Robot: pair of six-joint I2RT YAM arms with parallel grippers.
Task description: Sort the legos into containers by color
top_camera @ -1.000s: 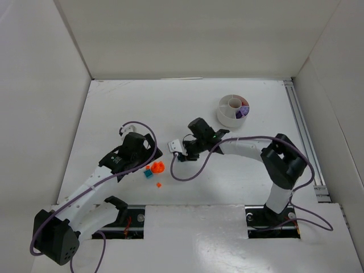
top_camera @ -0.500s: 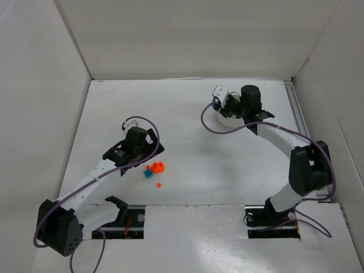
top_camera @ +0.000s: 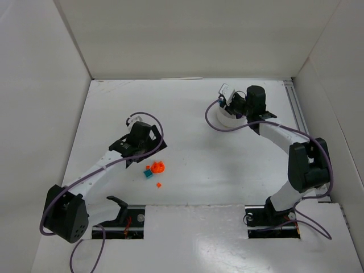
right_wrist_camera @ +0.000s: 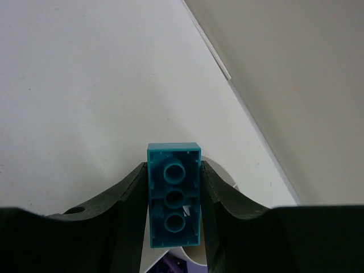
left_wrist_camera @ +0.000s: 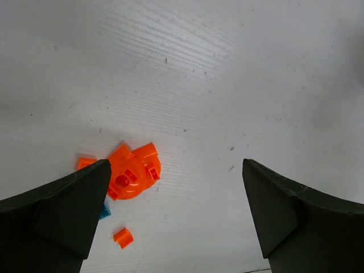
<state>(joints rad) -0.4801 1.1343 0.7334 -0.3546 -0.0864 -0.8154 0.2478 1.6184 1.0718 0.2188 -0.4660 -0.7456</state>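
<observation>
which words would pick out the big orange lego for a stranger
On the white table, look by the left gripper for a small cluster of loose legos. The round orange piece is the largest there, dwarfing a teal brick and smaller orange bits.

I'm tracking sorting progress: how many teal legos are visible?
2. One teal brick is held in the right pincer over the dish; a second teal brick lies on the table beside the orange pieces. More may be hidden.

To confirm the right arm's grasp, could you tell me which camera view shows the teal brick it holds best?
The right wrist view: the teal brick fills its centre, clamped between the fingers, underside tubes visible. In the top external view the right gripper hides it; the left wrist view does not show it.
</observation>
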